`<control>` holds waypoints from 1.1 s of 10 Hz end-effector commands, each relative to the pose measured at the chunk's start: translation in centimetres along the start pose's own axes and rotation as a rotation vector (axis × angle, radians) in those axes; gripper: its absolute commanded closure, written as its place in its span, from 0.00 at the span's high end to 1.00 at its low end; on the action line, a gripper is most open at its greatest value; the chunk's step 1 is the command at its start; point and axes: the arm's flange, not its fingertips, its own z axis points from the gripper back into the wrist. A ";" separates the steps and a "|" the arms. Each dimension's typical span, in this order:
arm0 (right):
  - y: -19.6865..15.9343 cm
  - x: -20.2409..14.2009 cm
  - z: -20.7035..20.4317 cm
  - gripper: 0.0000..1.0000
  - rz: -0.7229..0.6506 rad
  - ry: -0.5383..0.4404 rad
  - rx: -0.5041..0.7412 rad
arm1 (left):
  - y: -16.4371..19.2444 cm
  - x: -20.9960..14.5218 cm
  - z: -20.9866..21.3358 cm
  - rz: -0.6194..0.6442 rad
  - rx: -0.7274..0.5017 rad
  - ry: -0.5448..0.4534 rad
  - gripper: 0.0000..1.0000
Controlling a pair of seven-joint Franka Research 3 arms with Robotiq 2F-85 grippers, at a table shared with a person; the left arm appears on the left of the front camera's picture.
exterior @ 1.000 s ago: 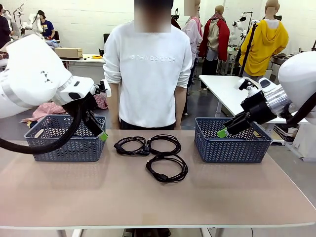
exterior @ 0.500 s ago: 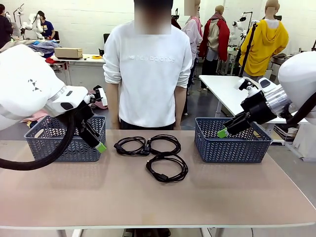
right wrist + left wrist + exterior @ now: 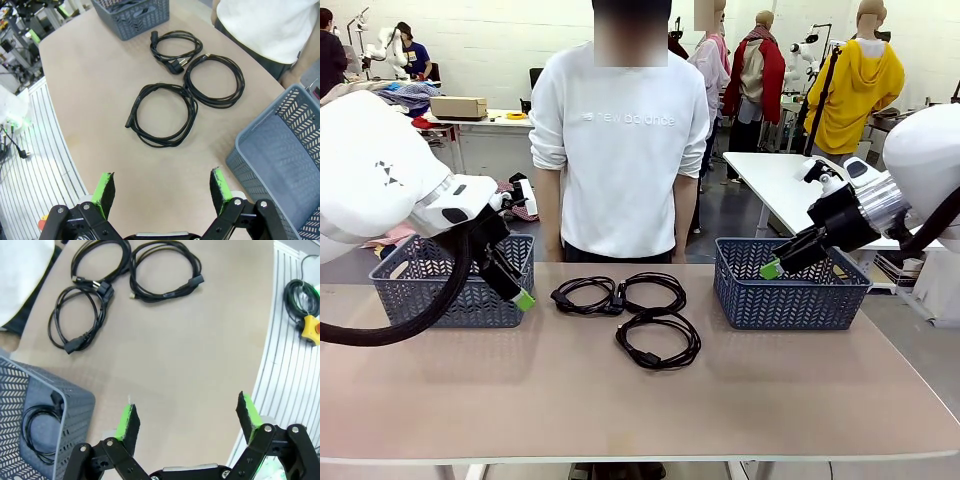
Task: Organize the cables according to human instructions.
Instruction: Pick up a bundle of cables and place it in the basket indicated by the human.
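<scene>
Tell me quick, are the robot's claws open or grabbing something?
Left claw: open, holding nothing.
Right claw: open, holding nothing.

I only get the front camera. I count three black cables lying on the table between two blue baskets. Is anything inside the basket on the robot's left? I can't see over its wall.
Observer: Yes. The left wrist camera looks down into the left basket, and a fourth cable lies coiled on its floor.
Visitor: And the robot's hands? I only see them side on. Is either one holding something?
Observer: No. The wrist cameras show the left hand and the right hand both open, green pads wide apart with nothing between them.
</scene>
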 end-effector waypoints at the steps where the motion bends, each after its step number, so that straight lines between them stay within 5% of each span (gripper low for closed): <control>1: -0.3 0.1 -0.1 1.00 0.022 -0.025 0.011 | 0.3 0.1 0.0 0.003 0.005 -0.001 1.00; 11: -0.3 0.1 -0.1 1.00 0.022 -0.025 0.011 | 0.3 0.1 0.0 0.003 0.005 -0.001 1.00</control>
